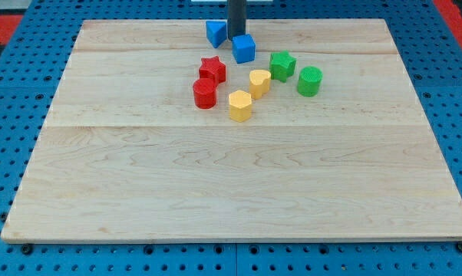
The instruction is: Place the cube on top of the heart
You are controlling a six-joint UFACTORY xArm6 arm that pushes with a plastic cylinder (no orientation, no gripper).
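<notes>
**Tip behind the cube, heart a short push away**

Camera view: my tip is down at the far edge of the wooden board, touching or just behind the blue cube, with a second blue block just to its left. There is no hand here to clench or release; the rod only pushes. The yellow heart lies nearer and slightly right of the cube, the green star beside it on the right and the red star to its left. A yellow block, red cylinder and green cylinder sit close by.

The risk, as I judge it: an off-centre push could spin the cube aside into the green star, or shove the heart away.
</notes>
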